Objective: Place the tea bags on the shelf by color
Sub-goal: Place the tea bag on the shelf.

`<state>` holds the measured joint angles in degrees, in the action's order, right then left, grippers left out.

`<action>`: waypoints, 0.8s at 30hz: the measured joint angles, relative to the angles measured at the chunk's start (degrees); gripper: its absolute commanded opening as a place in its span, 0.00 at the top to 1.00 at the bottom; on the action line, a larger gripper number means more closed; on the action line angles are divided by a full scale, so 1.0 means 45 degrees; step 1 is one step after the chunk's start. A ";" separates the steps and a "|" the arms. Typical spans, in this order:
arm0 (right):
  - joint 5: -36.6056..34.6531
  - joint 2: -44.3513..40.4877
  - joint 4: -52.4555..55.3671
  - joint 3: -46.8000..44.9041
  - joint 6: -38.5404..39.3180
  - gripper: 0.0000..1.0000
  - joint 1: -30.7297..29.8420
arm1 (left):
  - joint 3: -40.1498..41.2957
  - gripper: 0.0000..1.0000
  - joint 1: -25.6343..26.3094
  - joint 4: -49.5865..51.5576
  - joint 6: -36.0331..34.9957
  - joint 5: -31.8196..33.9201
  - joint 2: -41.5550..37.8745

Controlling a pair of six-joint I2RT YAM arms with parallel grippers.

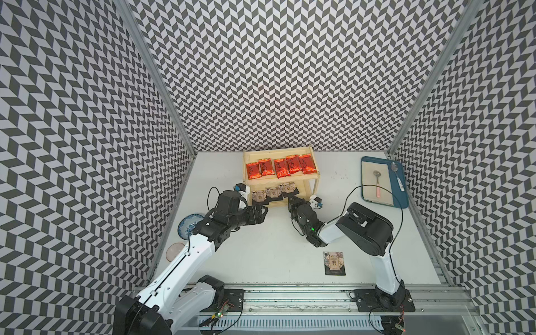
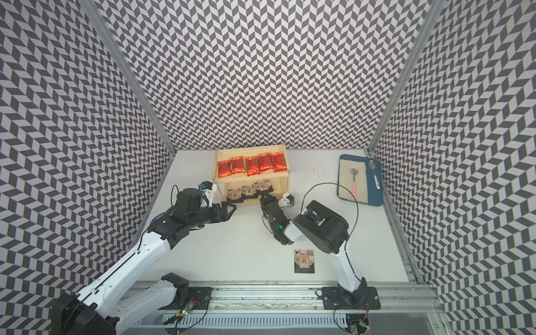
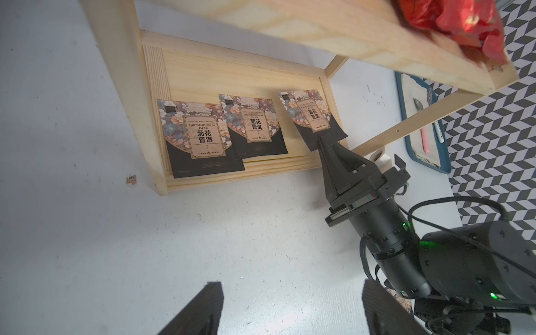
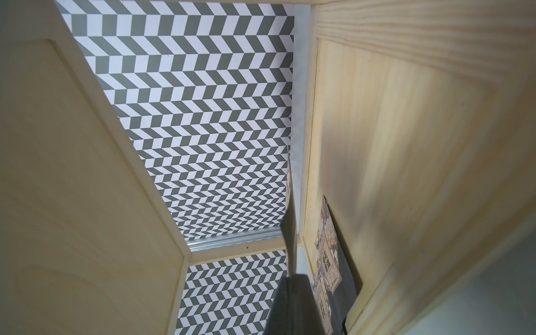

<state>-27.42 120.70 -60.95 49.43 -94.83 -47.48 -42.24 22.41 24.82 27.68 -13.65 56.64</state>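
Black tea bag (image 3: 311,116) pinched by right gripper (image 3: 326,143) over lower shelf (image 3: 232,75); left gripper (image 3: 290,284) spread wide

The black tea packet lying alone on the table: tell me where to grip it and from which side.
The lone black packet lies flat on the table with nothing beside it, so its face gives no hold. Probably best: come down from above, tilted, and nip the plain dark border nearest the front rail, one finger sliding under.

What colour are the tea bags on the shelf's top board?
Shiny red tea bags with dark script, clearest in a top view.
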 measured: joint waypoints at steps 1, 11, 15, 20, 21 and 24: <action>-0.0019 0.0039 0.0005 0.0019 -0.0044 0.97 0.0000 | 0.0000 0.20 0.0005 0.0010 0.0000 0.0019 0.0000; -0.0058 0.0345 0.0117 0.0296 -0.0214 0.93 0.0000 | 0.0000 0.20 0.0015 0.0049 0.0000 0.0126 0.0000; -0.0039 0.0481 0.0151 0.0427 -0.0282 0.90 0.0000 | 0.0000 0.20 0.0015 0.0053 0.0000 0.0146 0.0000; 0.0024 0.0714 0.0219 0.0539 -0.0369 0.87 -0.0005 | 0.0000 0.20 0.0015 0.0068 0.0000 0.0214 -0.0005; 0.0044 0.0767 0.0233 0.0578 -0.0379 0.87 -0.0005 | 0.0000 0.20 0.0015 0.0073 0.0000 0.0219 -0.0005; 0.0083 0.0894 0.0296 0.0661 -0.0413 0.81 -0.0005 | 0.0000 0.20 0.0015 0.0078 0.0000 0.0228 -0.0005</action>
<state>-27.05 124.73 -59.61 52.40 -96.68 -47.51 -42.24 22.48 25.17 27.68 -12.62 56.62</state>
